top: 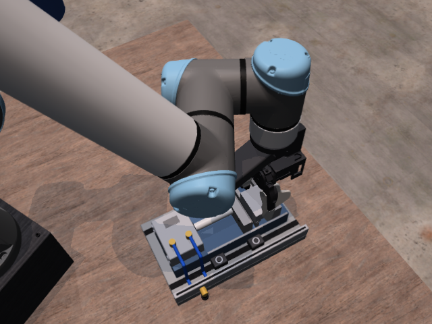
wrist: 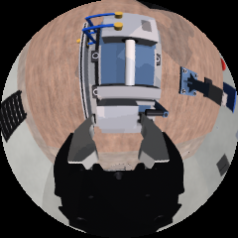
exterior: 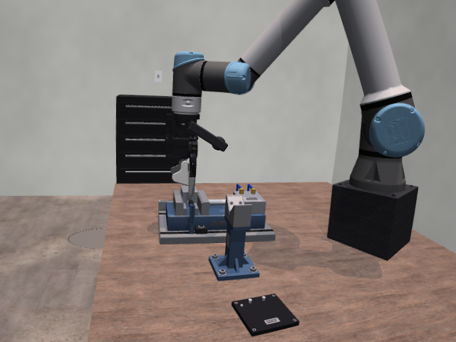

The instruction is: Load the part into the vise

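The brown wood-grain worktop stands on mottled concrete floor, with a black drawer cabinet near a pale wall. The claw is partly open, unclamped, its fingers around the grey block in the vise; its exact seating is hidden.

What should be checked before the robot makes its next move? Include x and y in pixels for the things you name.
- Part (top: pixel 251 200) (exterior: pixel 188 189) (wrist: pixel 118 121) off infeed plate (exterior: pixel 265 314): ok.
- Part between the vise (top: pixel 160 259) (exterior: pixel 217 237) jaws: ok.
- Vise open, with a gap beside the rod-side jaw (top: pixel 242 217) (exterior: pixel 203 203) (wrist: pixel 129 92): ok.
- End effector (top: pixel 273 205) (exterior: pixel 190 197) (wrist: pixel 117 113) open, part released: ok.
- Milled slot facing down: cannot tell; underside hidden.
- Part's end touching work stop: cannot tell; a finger blocks the view.
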`<state>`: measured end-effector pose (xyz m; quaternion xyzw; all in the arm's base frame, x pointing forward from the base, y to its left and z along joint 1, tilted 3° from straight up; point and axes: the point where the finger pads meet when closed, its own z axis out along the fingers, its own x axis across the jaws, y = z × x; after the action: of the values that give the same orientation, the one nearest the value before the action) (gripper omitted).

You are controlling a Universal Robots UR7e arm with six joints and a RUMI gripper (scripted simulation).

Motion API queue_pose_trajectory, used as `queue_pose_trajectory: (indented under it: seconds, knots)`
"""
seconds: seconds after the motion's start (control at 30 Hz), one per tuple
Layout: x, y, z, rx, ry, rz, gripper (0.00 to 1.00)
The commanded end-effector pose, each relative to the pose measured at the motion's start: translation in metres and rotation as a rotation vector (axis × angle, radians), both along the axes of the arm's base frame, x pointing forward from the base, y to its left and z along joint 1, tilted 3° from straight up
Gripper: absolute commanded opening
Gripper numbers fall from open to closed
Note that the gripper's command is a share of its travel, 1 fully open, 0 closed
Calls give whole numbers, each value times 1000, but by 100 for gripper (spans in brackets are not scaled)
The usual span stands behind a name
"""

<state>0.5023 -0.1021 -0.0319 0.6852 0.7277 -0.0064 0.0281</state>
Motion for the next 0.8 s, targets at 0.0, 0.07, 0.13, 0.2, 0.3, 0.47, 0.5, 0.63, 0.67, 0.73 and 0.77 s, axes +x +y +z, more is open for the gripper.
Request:
queue_pose_trajectory:
  seconds: [0.0, 0.07, 0.13, 0.2, 0.3, 0.47, 0.5, 0.63, 0.67, 0.73, 0.77]
  knots:
    - [0, 0, 3, -1, -1, 0, 47]
    - [0, 0, 6, -1, -1, 0, 47]
    - [0, 0, 9, -1, -1, 0, 47]
    - [0, 0, 14, -1, -1, 0, 47]
    - [0, 1, 22, -1, -1, 0, 47]
    - [-1, 2, 37, -1, -1, 0, 47]
    - [-1, 2, 41, -1, -1, 0, 47]
    - [-1, 2, 47, -1, -1, 0, 47]
    - [-1, 2, 50, -1, -1, 0, 47]
    - [-1, 3, 56, -1, -1, 0, 47]
    - [-2, 3, 59, -1, -1, 0, 47]
